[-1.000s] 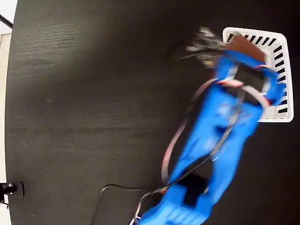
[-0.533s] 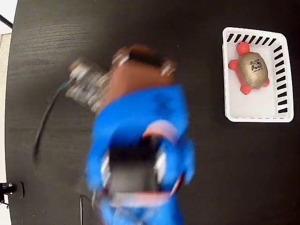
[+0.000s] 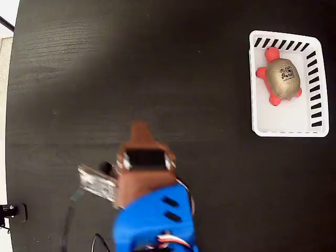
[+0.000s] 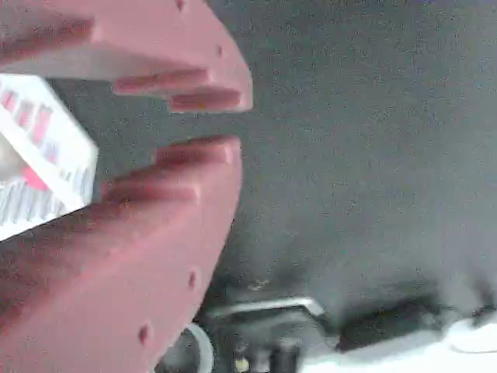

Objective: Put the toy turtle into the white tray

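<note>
The toy turtle [image 3: 282,77], gold shell and pinkish-red head and legs, lies inside the white tray [image 3: 286,125] at the upper right of the fixed view, in its far half. My gripper [image 3: 139,129] sits far from it, low and left of centre over the black table, its brown tip pointing up the picture. In the wrist view the two reddish fingers [image 4: 194,85] stand almost together at the gripper [image 4: 233,124], with nothing between them. A corner of the white tray [image 4: 54,148] shows behind them at the left.
The blue arm [image 3: 152,220] fills the bottom centre of the fixed view, with a small board [image 3: 97,182] and cables on its left. A black clamp [image 3: 13,211] sits at the table's left edge. Dark cables and parts [image 4: 311,326] lie along the wrist view's bottom.
The arm has swung away from the tray, leftward and down to the bottom centre. The turtle, hidden under the arm at first, now lies free in the tray.
</note>
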Motion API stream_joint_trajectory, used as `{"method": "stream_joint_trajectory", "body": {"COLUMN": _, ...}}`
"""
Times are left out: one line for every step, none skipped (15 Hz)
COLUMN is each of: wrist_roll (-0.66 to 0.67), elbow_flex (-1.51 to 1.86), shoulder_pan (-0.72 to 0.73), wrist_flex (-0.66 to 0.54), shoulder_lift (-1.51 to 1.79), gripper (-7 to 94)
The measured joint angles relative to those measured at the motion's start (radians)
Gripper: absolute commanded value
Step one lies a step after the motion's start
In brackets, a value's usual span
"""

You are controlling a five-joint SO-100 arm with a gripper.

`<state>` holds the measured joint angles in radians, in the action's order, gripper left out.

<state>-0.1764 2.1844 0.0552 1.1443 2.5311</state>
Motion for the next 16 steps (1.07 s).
{"method": "stream_joint_trajectory", "body": {"wrist_roll": 0.032, "elbow_flex": 0.135, "shoulder_pan": -0.02, "wrist_flex": -0.037, "shoulder_lift": 0.092, "gripper": 0}}
{"method": "stream_joint_trajectory", "body": {"wrist_roll": 0.061, "elbow_flex": 0.235, "shoulder_pan": -0.037, "wrist_flex": -0.051, "shoulder_lift": 0.16, "gripper": 0}}
{"method": "stream_joint_trajectory", "body": {"wrist_roll": 0.08, "elbow_flex": 0.333, "shoulder_pan": -0.049, "wrist_flex": -0.051, "shoulder_lift": 0.236, "gripper": 0}}
{"method": "stream_joint_trajectory", "body": {"wrist_roll": 0.086, "elbow_flex": 0.405, "shoulder_pan": -0.046, "wrist_flex": -0.046, "shoulder_lift": 0.319, "gripper": 0}}
{"method": "stream_joint_trajectory", "body": {"wrist_roll": 0.087, "elbow_flex": 0.486, "shoulder_pan": -0.04, "wrist_flex": -0.046, "shoulder_lift": 0.407, "gripper": 0}}
{"method": "stream_joint_trajectory", "body": {"wrist_roll": 0.087, "elbow_flex": 0.551, "shoulder_pan": -0.035, "wrist_flex": -0.034, "shoulder_lift": 0.469, "gripper": 0}}
{"method": "stream_joint_trajectory", "body": {"wrist_roll": 0.087, "elbow_flex": 0.604, "shoulder_pan": -0.026, "wrist_flex": -0.006, "shoulder_lift": 0.523, "gripper": 0}}
{"method": "stream_joint_trajectory", "body": {"wrist_roll": 0.087, "elbow_flex": 0.62, "shoulder_pan": -0.023, "wrist_flex": 0.014, "shoulder_lift": 0.523, "gripper": 0}}
{"method": "stream_joint_trajectory", "body": {"wrist_roll": 0.078, "elbow_flex": 0.635, "shoulder_pan": -0.02, "wrist_flex": 0.044, "shoulder_lift": 0.56, "gripper": 0}}
{"method": "stream_joint_trajectory", "body": {"wrist_roll": 0.075, "elbow_flex": 0.641, "shoulder_pan": -0.005, "wrist_flex": 0.055, "shoulder_lift": 0.566, "gripper": 0}}
{"method": "stream_joint_trajectory", "body": {"wrist_roll": 0.075, "elbow_flex": 0.647, "shoulder_pan": -0.003, "wrist_flex": 0.069, "shoulder_lift": 0.594, "gripper": 0}}
{"method": "stream_joint_trajectory", "body": {"wrist_roll": 0.075, "elbow_flex": 0.667, "shoulder_pan": -0.009, "wrist_flex": 0.074, "shoulder_lift": 0.617, "gripper": 0}}
{"method": "stream_joint_trajectory", "body": {"wrist_roll": 0.077, "elbow_flex": 0.695, "shoulder_pan": -0.009, "wrist_flex": 0.075, "shoulder_lift": 0.634, "gripper": 0}}
{"method": "stream_joint_trajectory", "body": {"wrist_roll": 0.086, "elbow_flex": 0.716, "shoulder_pan": -0.009, "wrist_flex": 0.075, "shoulder_lift": 0.652, "gripper": 0}}
{"method": "stream_joint_trajectory", "body": {"wrist_roll": 0.087, "elbow_flex": 0.729, "shoulder_pan": -0.005, "wrist_flex": 0.075, "shoulder_lift": 0.666, "gripper": 0}}
{"method": "stream_joint_trajectory", "body": {"wrist_roll": 0.087, "elbow_flex": 0.738, "shoulder_pan": 0.006, "wrist_flex": 0.075, "shoulder_lift": 0.684, "gripper": 0}}
